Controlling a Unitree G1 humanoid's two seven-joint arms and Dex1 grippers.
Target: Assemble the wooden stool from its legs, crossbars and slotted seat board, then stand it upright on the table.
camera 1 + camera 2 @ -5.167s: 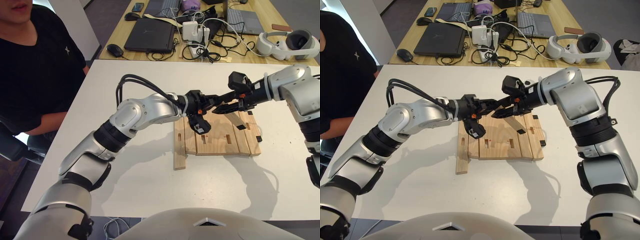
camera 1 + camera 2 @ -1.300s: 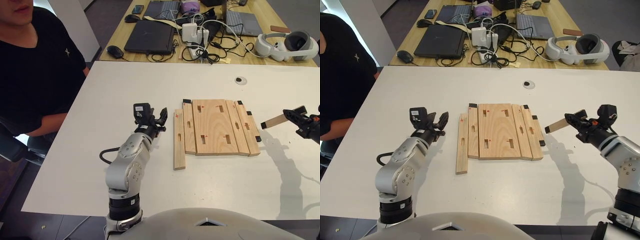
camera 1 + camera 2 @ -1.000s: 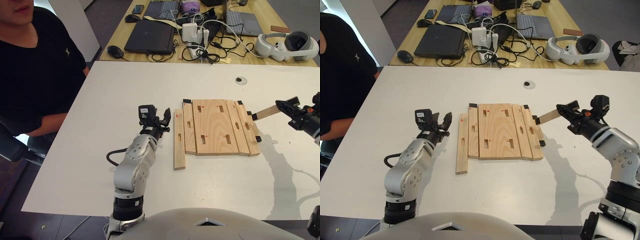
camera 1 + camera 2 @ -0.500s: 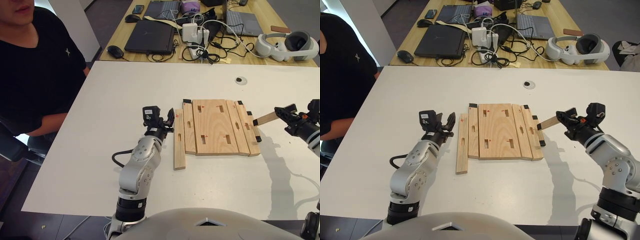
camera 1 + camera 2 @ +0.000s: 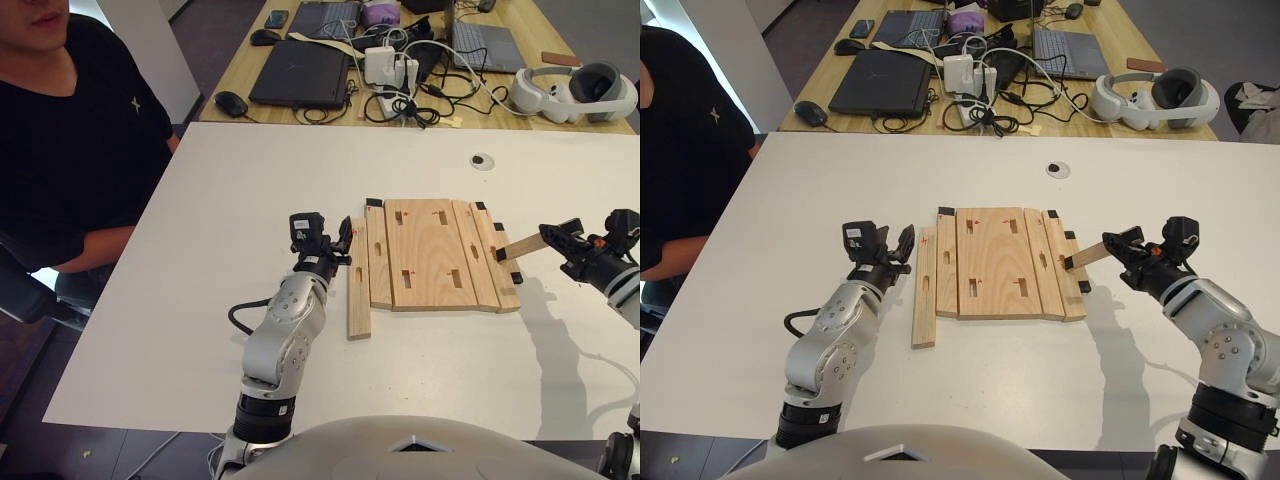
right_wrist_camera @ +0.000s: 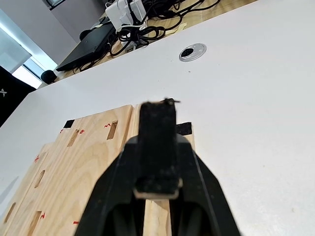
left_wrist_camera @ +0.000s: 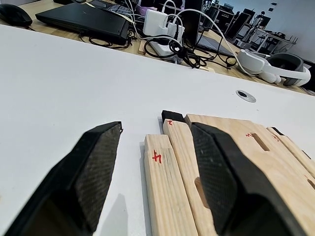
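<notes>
Two grippers at work: the left gripper (image 5: 333,240) hangs empty, fingers spread wide, with the loose slat (image 5: 358,285) just ahead of its tips, alongside the slotted seat board (image 5: 430,255). The right gripper (image 5: 556,240) is clamped on a leg (image 5: 522,243), whose black-capped end juts out ahead over the board's right-hand edge. Best to square that leg to a slot before lowering, grip firm against twisting.
</notes>
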